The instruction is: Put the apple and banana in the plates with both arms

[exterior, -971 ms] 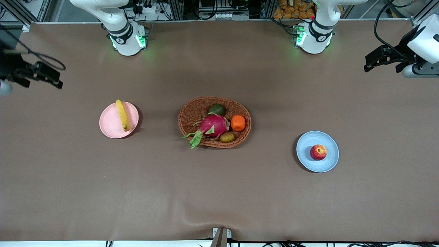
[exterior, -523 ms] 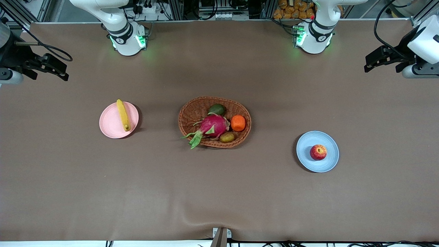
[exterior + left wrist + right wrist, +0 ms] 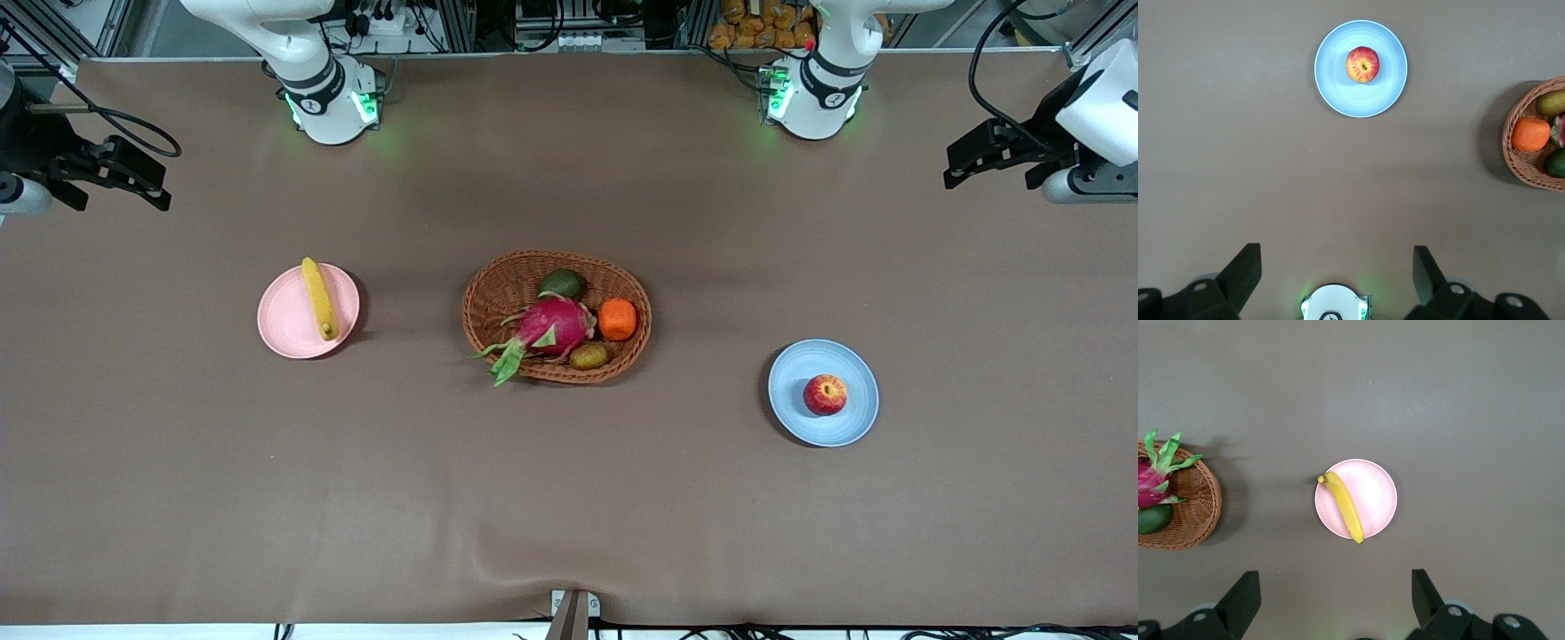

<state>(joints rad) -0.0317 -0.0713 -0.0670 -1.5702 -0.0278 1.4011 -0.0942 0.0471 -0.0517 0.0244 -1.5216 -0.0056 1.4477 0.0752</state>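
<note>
You're at the wrap-up: apple (image 3: 825,395) sits in the blue plate (image 3: 800,418), banana (image 3: 317,298) lies across the pink plate (image 3: 283,329), left tool (image 3: 987,158) and right tool (image 3: 120,176) are both released, empty, parked at their bench ends, so next you just confirm and stop.

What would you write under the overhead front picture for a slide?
Banana on pink plate, apple on blue plate, fruit basket between; both grippers open, raised at the table's ends.

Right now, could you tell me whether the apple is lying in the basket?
No, the apple sits on the blue plate, apart from the basket.
</note>
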